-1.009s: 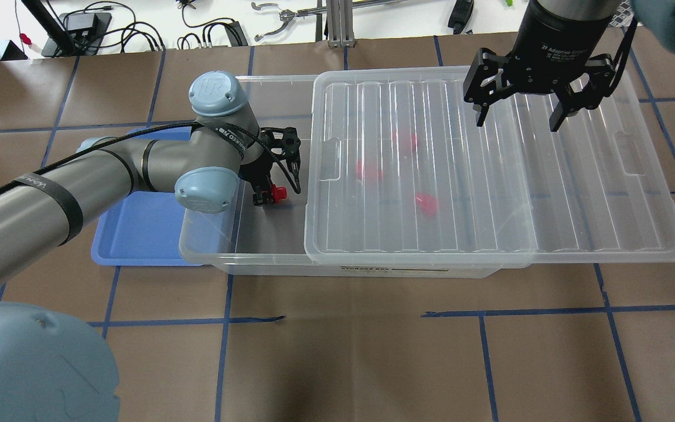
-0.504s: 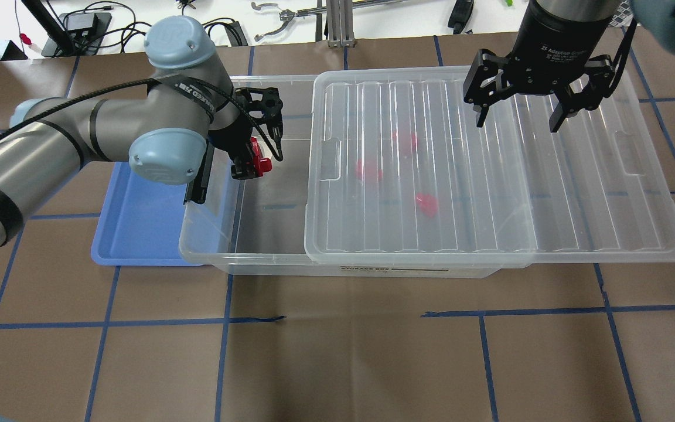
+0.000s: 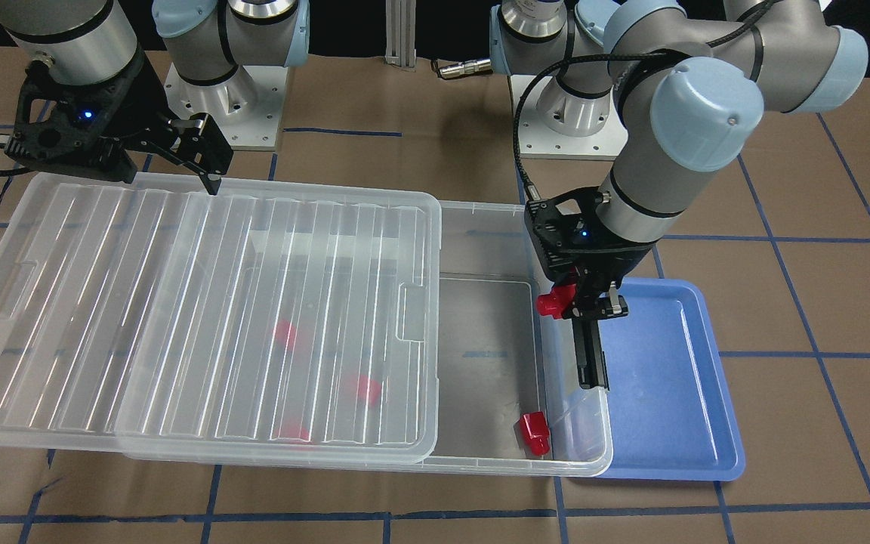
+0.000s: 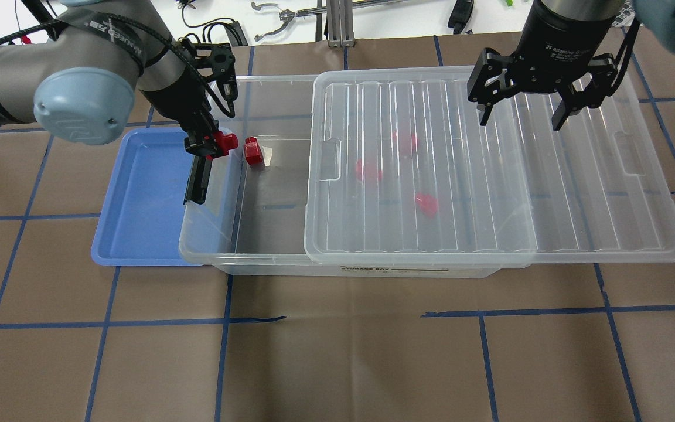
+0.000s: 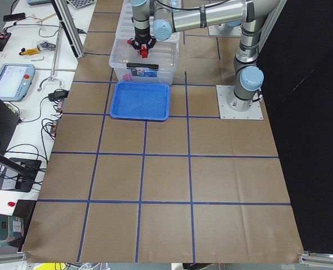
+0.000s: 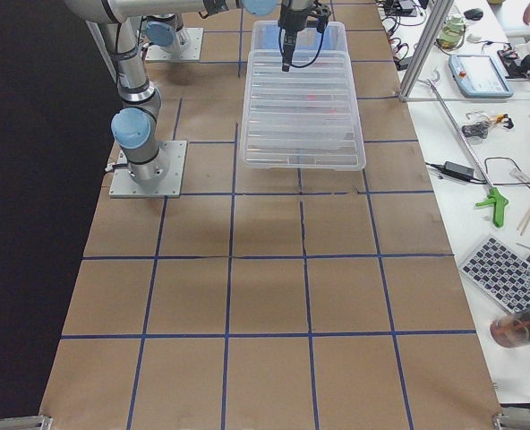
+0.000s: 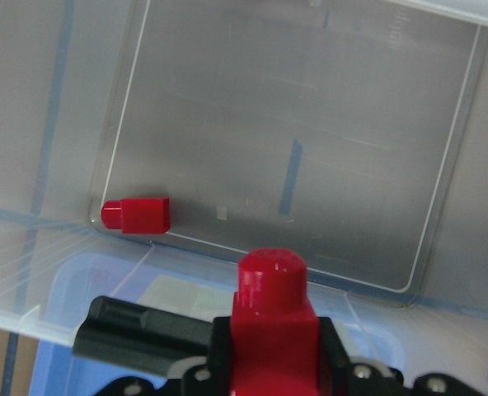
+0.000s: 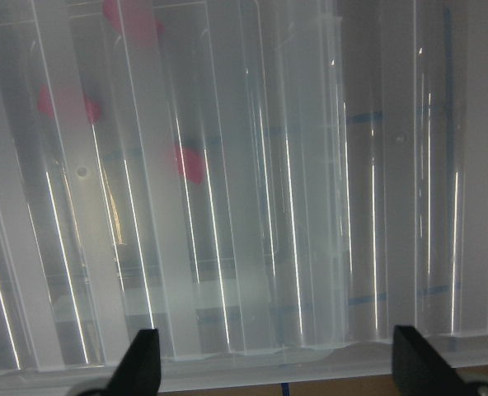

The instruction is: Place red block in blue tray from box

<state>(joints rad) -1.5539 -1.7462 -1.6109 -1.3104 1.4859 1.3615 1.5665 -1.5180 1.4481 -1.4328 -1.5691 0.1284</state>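
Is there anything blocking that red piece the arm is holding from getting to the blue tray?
Only the end wall of the box, with its black latch bar, lies between them. The left end effector holds the red block over that wall's rim, apparently above it; nothing else visible stands before the blue tray.

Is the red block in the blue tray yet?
Not yet. Done: the ribbed clear lid is slid aside, a small red plastic block is out of the clear plastic box. In hand: the left gripper holds it above the box's wall. Left: set it in the blue plastic tray.
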